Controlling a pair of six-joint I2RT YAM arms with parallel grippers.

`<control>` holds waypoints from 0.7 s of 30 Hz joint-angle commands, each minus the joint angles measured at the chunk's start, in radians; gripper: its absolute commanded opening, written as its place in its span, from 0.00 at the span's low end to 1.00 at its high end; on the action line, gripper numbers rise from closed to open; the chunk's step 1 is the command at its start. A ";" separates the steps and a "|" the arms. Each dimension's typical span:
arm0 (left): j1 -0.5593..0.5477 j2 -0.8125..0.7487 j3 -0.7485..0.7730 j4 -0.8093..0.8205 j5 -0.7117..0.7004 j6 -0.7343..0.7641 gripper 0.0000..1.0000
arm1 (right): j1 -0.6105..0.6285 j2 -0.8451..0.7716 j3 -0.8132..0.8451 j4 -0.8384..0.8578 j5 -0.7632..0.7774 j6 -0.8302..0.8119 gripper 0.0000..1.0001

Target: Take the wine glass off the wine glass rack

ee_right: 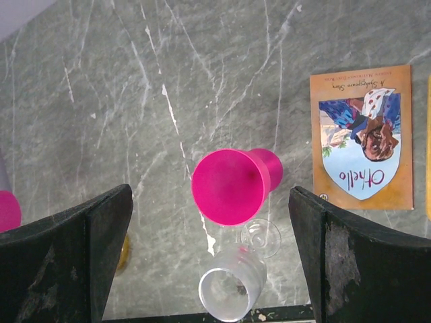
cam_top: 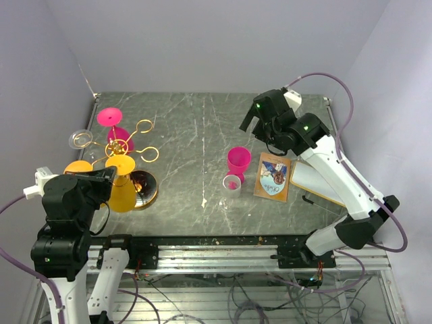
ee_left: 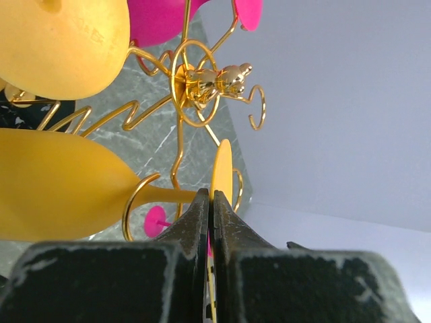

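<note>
Left wrist: left hand (ee_left: 211, 196) clamps yellow wine glass (ee_left: 60, 185) by its foot, hung on gold rack (ee_left: 202, 84).

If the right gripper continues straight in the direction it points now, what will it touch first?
Most likely the bare table towards the back wall, beyond the pink glass, which is centred between the open jaws of the right gripper in its wrist view. Depth is unclear there.

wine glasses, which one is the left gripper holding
The near yellow glass: the left gripper pinches its foot. The pink glass and clear glass on the rack hang free.
</note>
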 commanded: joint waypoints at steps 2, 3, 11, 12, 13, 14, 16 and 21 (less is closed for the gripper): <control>-0.006 -0.013 -0.003 0.063 -0.061 -0.085 0.07 | -0.007 -0.043 -0.015 0.000 0.035 0.007 1.00; -0.006 -0.011 -0.005 0.058 -0.069 -0.095 0.07 | -0.007 -0.043 -0.015 0.001 0.033 0.008 1.00; -0.006 0.019 0.015 -0.010 -0.129 -0.154 0.07 | -0.007 -0.049 0.005 -0.003 0.030 0.007 0.99; -0.006 0.021 0.018 -0.019 -0.136 -0.167 0.07 | -0.007 -0.050 0.008 -0.005 0.032 0.007 1.00; -0.006 0.023 0.021 -0.028 -0.146 -0.176 0.07 | -0.006 -0.053 0.007 -0.005 0.034 0.005 1.00; -0.006 0.025 0.024 -0.037 -0.160 -0.185 0.07 | -0.006 -0.055 0.005 -0.005 0.037 0.006 1.00; -0.006 0.028 0.028 -0.059 -0.183 -0.207 0.07 | -0.007 -0.057 0.005 -0.005 0.040 0.006 1.00; -0.006 0.049 0.070 -0.121 -0.218 -0.252 0.07 | -0.007 -0.050 0.028 -0.019 0.032 0.008 1.00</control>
